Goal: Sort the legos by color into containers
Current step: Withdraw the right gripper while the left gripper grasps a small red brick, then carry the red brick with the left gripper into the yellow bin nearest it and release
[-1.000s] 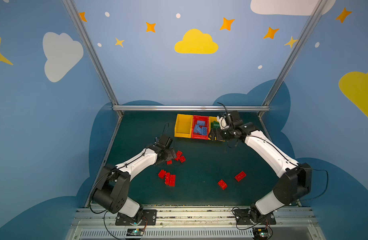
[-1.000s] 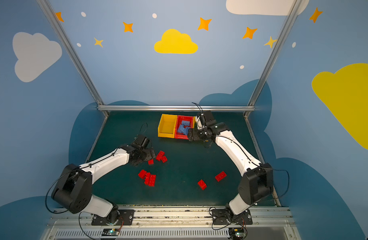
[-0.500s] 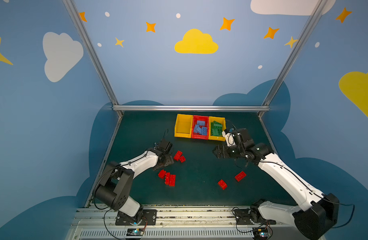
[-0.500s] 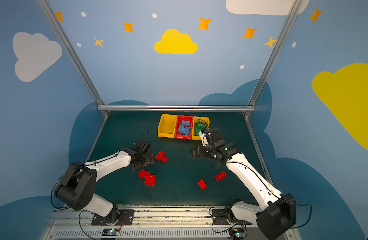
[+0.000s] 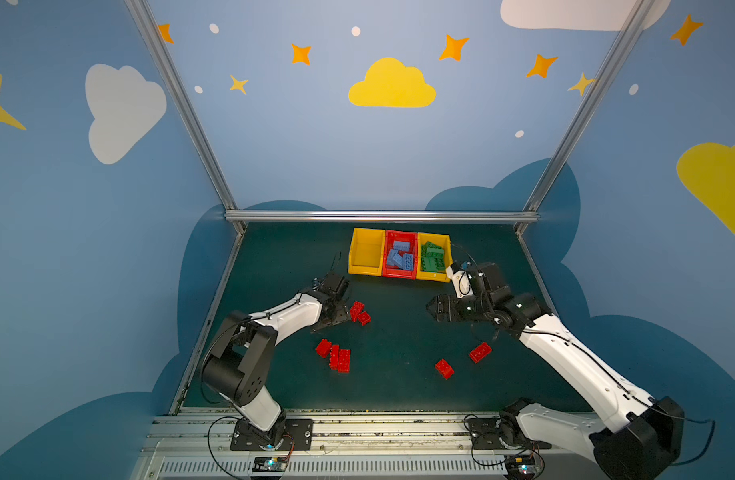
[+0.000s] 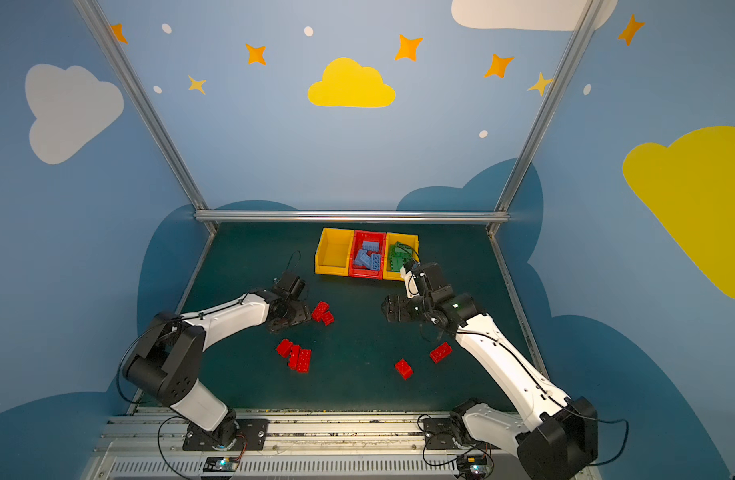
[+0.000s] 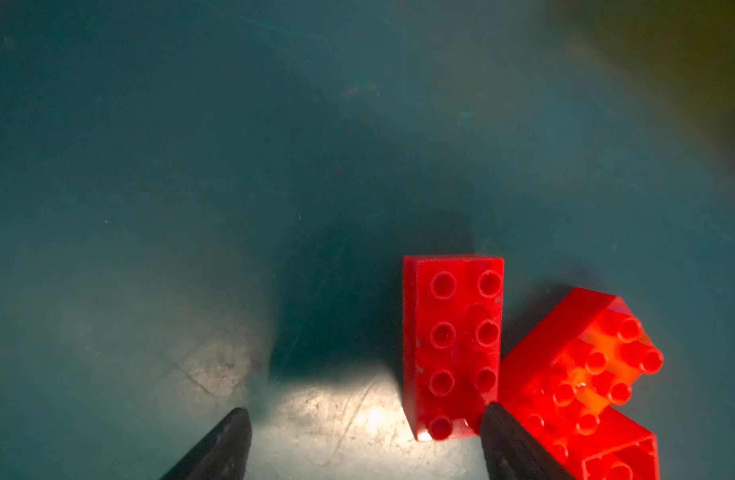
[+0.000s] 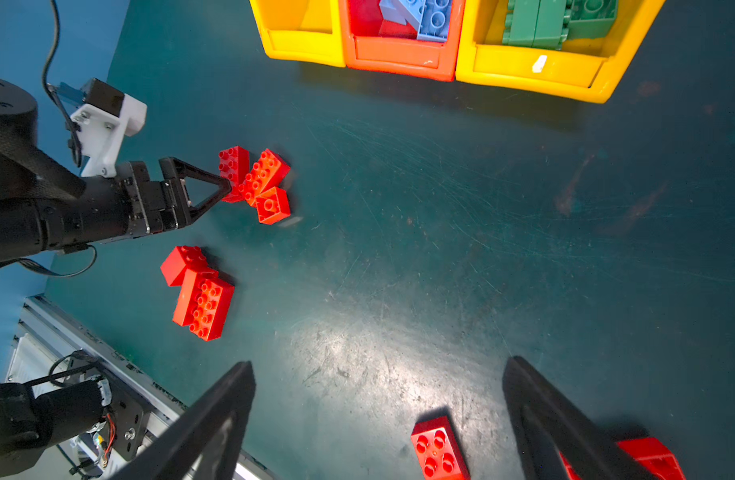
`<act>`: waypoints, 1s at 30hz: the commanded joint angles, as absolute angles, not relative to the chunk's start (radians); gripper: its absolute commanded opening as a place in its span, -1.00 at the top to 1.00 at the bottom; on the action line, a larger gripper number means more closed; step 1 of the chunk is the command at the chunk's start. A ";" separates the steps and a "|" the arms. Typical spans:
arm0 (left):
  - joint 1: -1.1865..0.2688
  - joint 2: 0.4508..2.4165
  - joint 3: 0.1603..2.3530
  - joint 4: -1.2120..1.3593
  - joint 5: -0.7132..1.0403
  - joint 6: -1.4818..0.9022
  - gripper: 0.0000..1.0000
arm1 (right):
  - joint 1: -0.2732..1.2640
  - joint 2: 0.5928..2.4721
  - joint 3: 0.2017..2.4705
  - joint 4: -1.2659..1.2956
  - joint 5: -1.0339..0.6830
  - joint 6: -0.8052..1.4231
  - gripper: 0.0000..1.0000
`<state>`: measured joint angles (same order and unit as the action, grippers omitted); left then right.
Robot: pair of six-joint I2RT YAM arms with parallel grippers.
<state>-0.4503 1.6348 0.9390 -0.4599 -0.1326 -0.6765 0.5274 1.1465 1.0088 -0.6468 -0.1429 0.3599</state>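
Left gripper (image 7: 365,415) spread wide, empty, straddling the end of red brick (image 7: 453,345), left-centre of table (image 5: 399,386), near of the bins (image 5: 365,270). Brick's long axis runs straight out from the jaws — off-centre, close by one. Right gripper (image 8: 380,363) wide, empty, well apart.

two high overhead views, two close wrist views

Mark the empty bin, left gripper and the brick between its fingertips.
empty bin (image 5: 365,269), a top view, front wall.
left gripper (image 7: 365,409), left wrist view, midway between fingertips.
brick (image 7: 453,332), left wrist view, studded top.
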 commanded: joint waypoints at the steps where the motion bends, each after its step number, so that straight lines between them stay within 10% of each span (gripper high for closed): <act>1: -0.452 1.635 0.968 -0.521 -0.165 -0.669 -0.72 | 0.528 1.126 1.003 -0.635 -0.147 0.357 -0.82; 18: -0.438 1.845 1.124 -0.542 -0.156 -0.671 -0.55 | 0.493 1.143 1.025 -0.647 -0.140 0.351 -0.83; 30: -0.433 1.851 1.183 -0.644 -0.185 -0.657 0.63 | 0.478 1.154 1.019 -0.626 -0.161 0.360 -0.83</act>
